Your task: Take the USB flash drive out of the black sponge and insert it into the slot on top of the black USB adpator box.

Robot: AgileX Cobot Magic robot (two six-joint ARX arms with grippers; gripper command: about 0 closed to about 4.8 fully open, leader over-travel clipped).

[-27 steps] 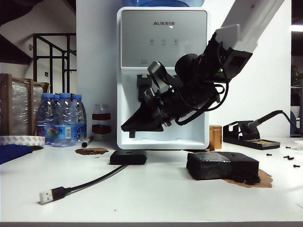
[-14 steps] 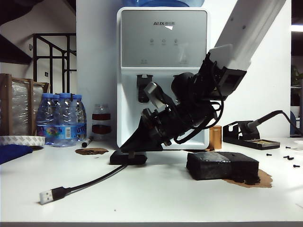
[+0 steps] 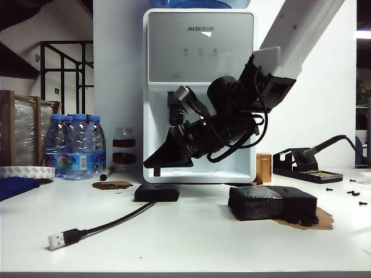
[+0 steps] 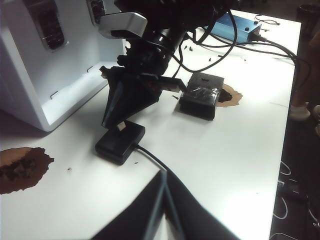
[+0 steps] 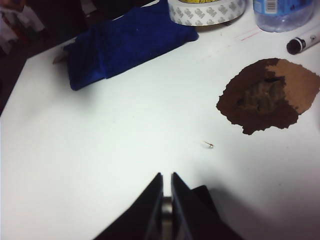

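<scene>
The black USB adaptor box (image 3: 156,192) (image 4: 120,142) lies flat in front of the dispenser, and its cable (image 3: 110,223) runs to a plug near the table's front. My right gripper (image 3: 157,167) (image 4: 119,122) (image 5: 166,175) slants down to the left just above the box, shut on the USB flash drive (image 4: 120,127), whose small silver end sticks out below the fingertips. I cannot make out the slot. The black sponge (image 3: 272,202) (image 4: 201,95) rests to the right on a brown patch. My left gripper (image 4: 163,174) hovers shut and empty high over the table at the far left, away from the box.
A white water dispenser (image 3: 200,92) stands right behind the box. Water bottles (image 3: 75,145) stand at the left; a copper cylinder (image 3: 264,168) and a soldering iron stand (image 3: 307,168) at the right. A blue cloth (image 5: 125,40) and tape roll (image 5: 205,10) lie further left, a marker just right of the bottles.
My right gripper dipped down onto the adaptor box half a second ago and has since lifted a little above it, the drive still in its fingers. The left arm kept still.
</scene>
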